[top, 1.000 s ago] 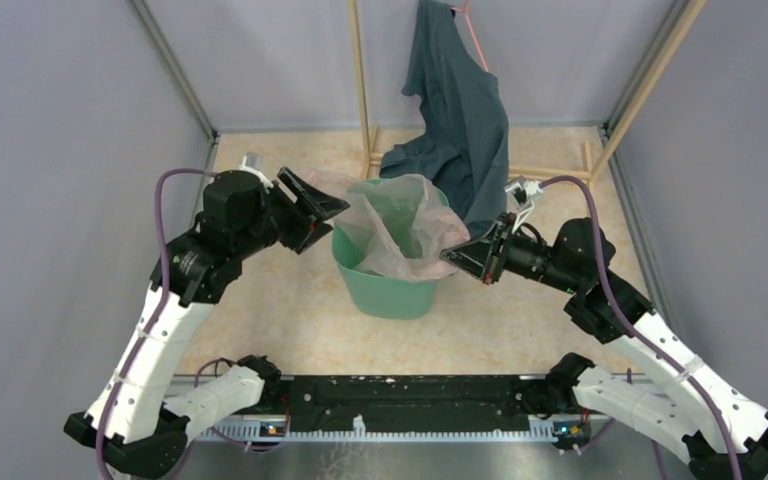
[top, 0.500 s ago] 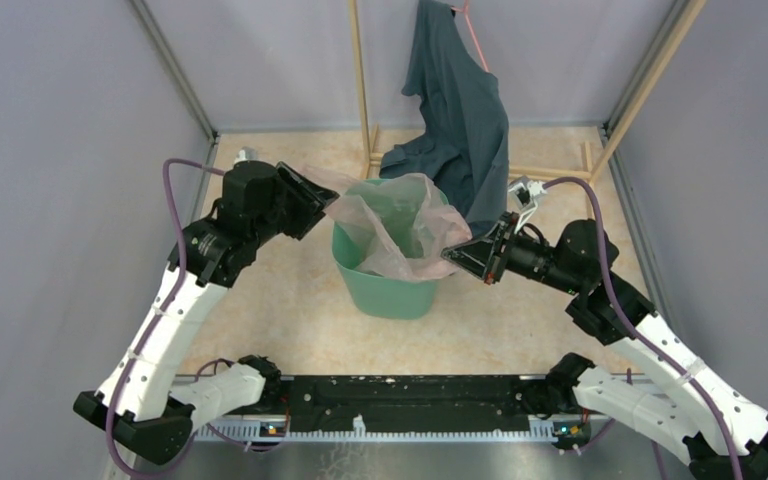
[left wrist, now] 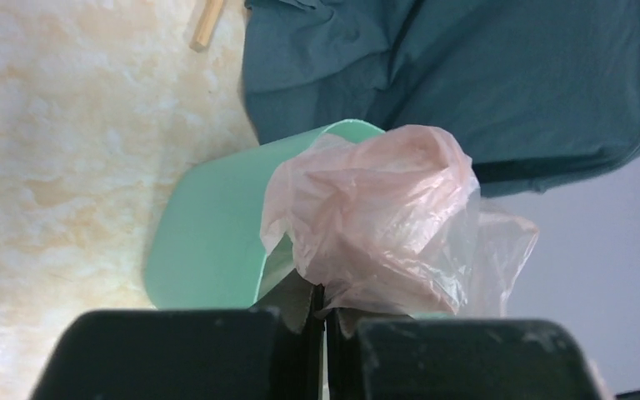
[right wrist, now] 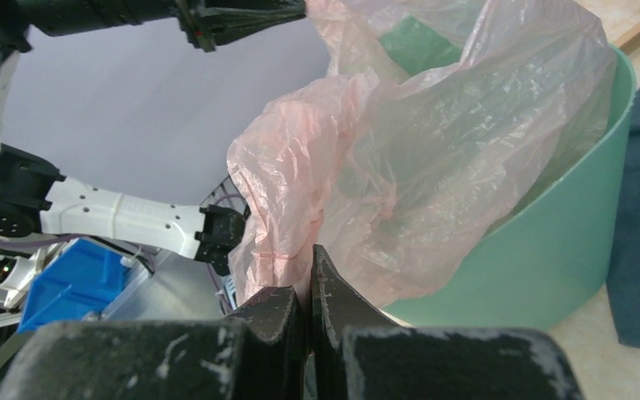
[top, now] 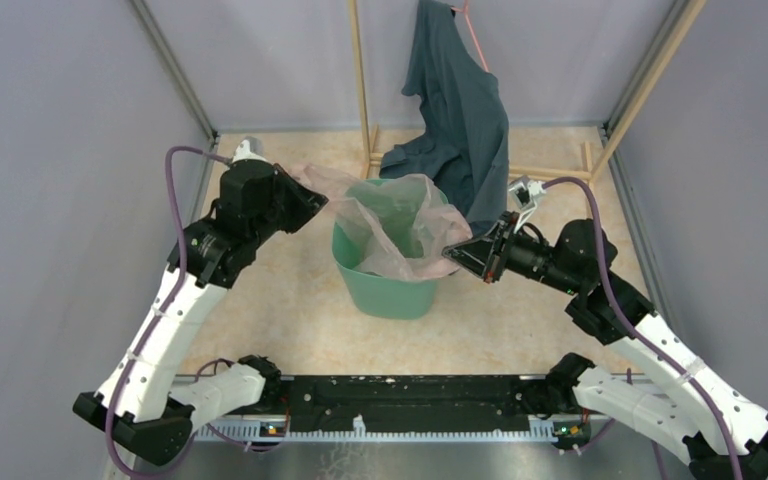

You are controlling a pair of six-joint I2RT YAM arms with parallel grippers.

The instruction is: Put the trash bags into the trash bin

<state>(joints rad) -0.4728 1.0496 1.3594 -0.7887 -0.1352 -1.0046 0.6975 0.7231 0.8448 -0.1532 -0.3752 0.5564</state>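
Held a pale pink trash bag (top: pixel 405 225) stretched over the mint-green trash bin (top: pixel 385 290), one gripper at each side.

Pinched the bag's left edge in the left gripper (top: pixel 318 204), jaws closed tight on gathered film, out past the bin's left rim. Clamped the right edge in the right gripper (top: pixel 450 252), jaws likewise closed on a fold of film, just above the right rim. Sagged in the middle, wrinkled, with the lower part down inside the bin and the upper edges raised above the rim. Stood on a beige marbled table (top: pixel 280 300), with a dark teal garment (top: pixel 460 110) hung from a wooden frame (top: pixel 360 80) just behind.
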